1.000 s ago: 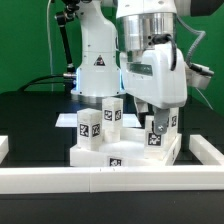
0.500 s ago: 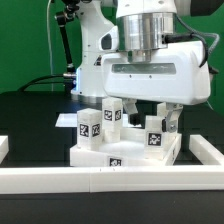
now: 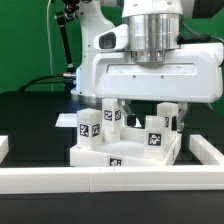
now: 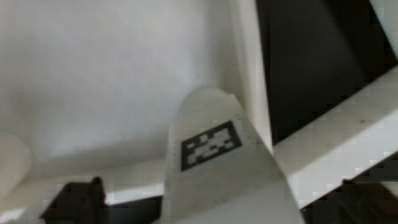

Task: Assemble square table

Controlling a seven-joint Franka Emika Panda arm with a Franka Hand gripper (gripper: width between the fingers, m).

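The white square tabletop (image 3: pixel 92 153) lies in the middle of the black table. Four white tagged legs stand on it: one at the exterior view's left (image 3: pixel 88 125), one behind it (image 3: pixel 112 113), one at the right (image 3: pixel 158 133), and one behind that. My gripper (image 3: pixel 161 119) hangs over the right leg with a finger on each side. In the wrist view that leg (image 4: pixel 214 150) stands between my fingers (image 4: pixel 75 200) over the tabletop (image 4: pixel 89 90), with a gap on both sides. The gripper (image 4: pixel 222 203) is open. All four legs are visible.
Long white border bars run along the front (image 3: pixel 110 181), the exterior view's right (image 3: pixel 205 150) and left (image 3: pixel 3 148). The robot base (image 3: pixel 95 62) stands behind the tabletop, in front of a green backdrop.
My hand has turned about its vertical axis above the right leg, so its broad side now faces the exterior camera. The leg stays standing on the tabletop.
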